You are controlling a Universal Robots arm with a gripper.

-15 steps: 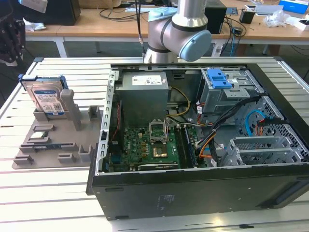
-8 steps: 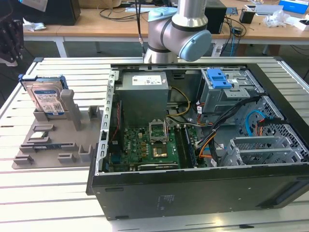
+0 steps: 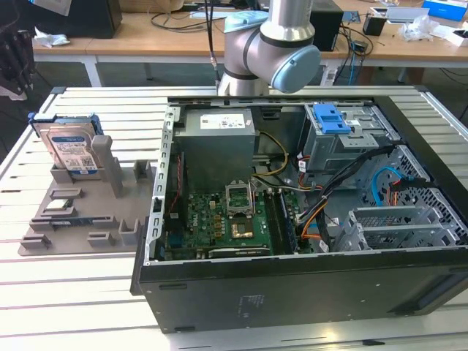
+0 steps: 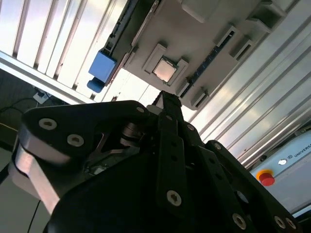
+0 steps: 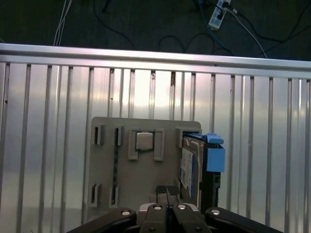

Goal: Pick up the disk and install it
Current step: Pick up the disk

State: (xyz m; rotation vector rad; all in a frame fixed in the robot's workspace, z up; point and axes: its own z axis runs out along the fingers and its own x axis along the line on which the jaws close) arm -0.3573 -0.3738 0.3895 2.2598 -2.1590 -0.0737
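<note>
Disk (image 3: 71, 148), one, upright in holder (image 3: 77, 210), jaws closed

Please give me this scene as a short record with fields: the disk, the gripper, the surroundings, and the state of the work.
disk: stands on edge in a slot of the grey fixture, not held
gripper: fingers shut together, holding nothing, pointing toward the fixture, apart from the disk
fixture place: on the slatted table, at the exterior view's left of the computer case
case: open, motherboard exposed
work: disk not yet picked up
</note>
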